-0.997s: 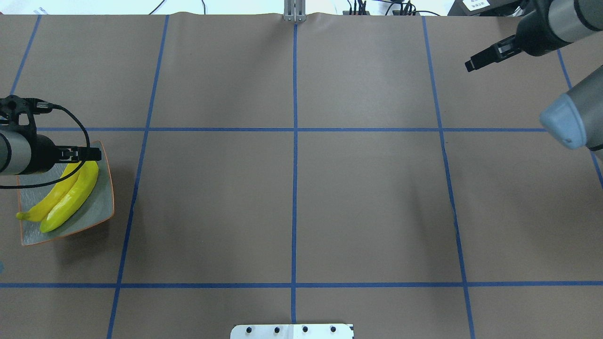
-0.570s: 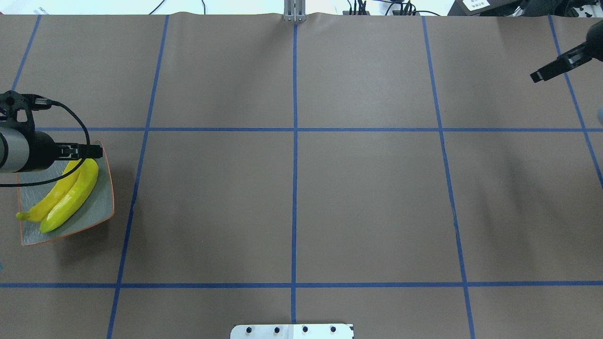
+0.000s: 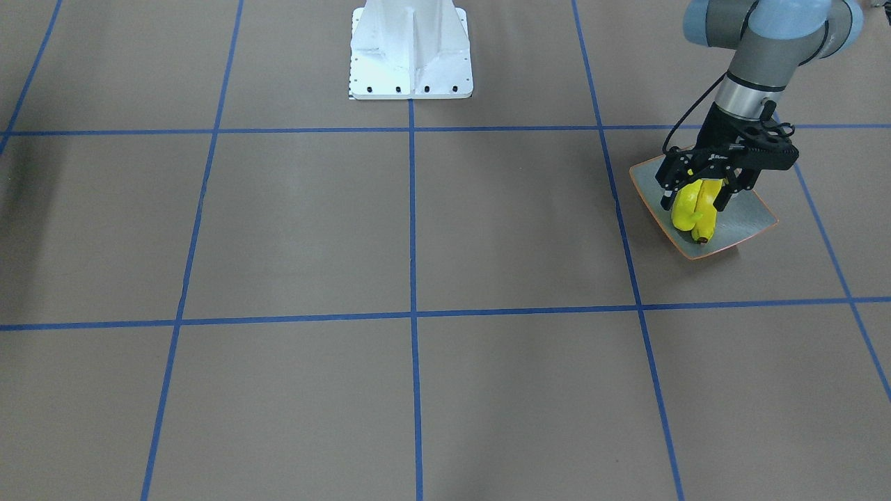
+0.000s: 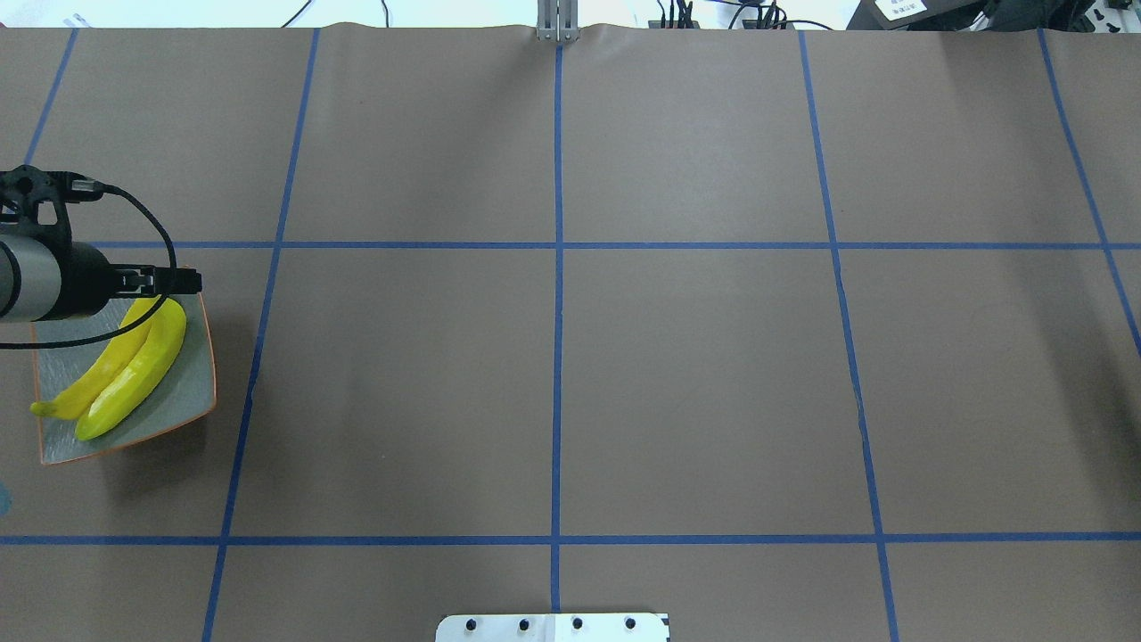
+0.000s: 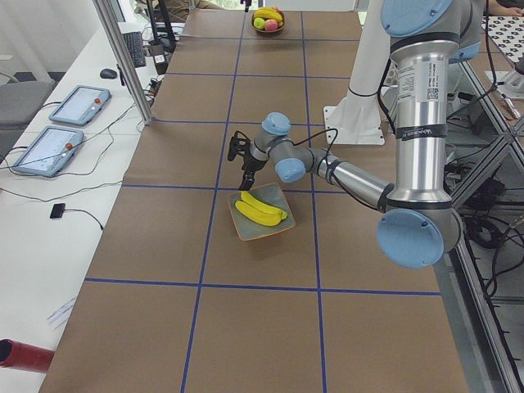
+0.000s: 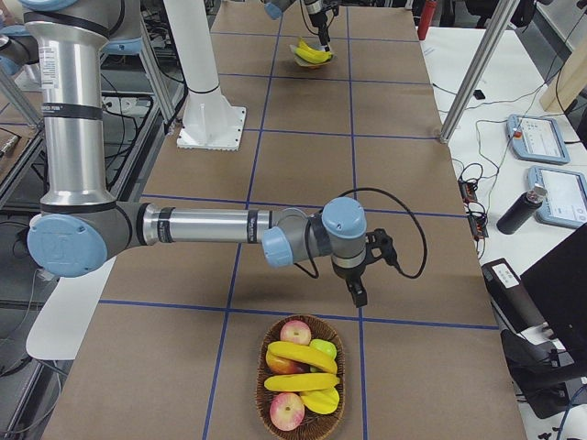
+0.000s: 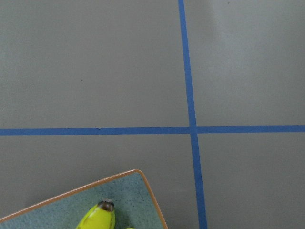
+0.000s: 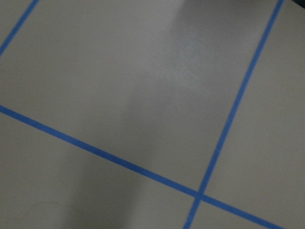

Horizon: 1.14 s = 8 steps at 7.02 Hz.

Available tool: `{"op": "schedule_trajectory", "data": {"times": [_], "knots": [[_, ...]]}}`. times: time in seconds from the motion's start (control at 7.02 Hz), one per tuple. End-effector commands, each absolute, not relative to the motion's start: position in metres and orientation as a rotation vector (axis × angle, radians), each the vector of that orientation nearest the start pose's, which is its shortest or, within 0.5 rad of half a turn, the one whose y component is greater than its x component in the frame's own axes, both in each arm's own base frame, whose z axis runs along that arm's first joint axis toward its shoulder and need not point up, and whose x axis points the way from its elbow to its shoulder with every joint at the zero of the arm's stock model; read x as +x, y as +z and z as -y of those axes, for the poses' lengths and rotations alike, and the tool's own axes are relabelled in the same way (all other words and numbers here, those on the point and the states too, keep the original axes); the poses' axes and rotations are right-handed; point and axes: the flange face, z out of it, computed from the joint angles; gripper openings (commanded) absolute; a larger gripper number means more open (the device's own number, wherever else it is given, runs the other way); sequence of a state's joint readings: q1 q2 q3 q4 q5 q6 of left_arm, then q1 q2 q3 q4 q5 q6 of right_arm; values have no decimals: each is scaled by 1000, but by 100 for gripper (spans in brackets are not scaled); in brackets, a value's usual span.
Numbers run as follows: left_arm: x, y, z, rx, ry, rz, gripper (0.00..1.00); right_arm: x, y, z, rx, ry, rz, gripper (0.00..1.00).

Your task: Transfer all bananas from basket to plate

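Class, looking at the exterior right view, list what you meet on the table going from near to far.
Nearest, the fruit basket → right arm's tool → white robot base → plate holding bananas.

Glossy plastic-looking bananas point(image 4: 134, 367), matt table point(image 4: 695, 374)

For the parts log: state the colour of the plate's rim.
Orange, a thin line around the grey-blue plate. It shows best in the overhead view.
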State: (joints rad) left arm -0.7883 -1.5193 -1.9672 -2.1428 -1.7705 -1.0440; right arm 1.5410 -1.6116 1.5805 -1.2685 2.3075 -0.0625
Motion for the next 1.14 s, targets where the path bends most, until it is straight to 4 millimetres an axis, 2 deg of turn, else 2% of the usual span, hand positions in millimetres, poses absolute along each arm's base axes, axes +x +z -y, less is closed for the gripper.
{"op": "schedule_trajectory", "data": {"times": [0.0,0.28,0.43,0.57,0.71,0.85,1.0], "knots": [[263,430,426,420,-150,-843,100,96,729,429,138,-18,747,97],[264,428,426,423,-150,-847,100,101,759,383,74,172,750,97],[263,426,426,427,-153,-849,100,101,755,371,105,343,754,97],[263,426,426,427,-153,-849,100,100,766,366,132,402,759,97],[262,426,426,429,-153,-850,100,98,787,358,140,399,759,96],[262,425,426,429,-154,-851,100,95,788,359,125,430,761,95],[262,424,426,430,-154,-853,100,82,785,366,119,439,758,94]]}}
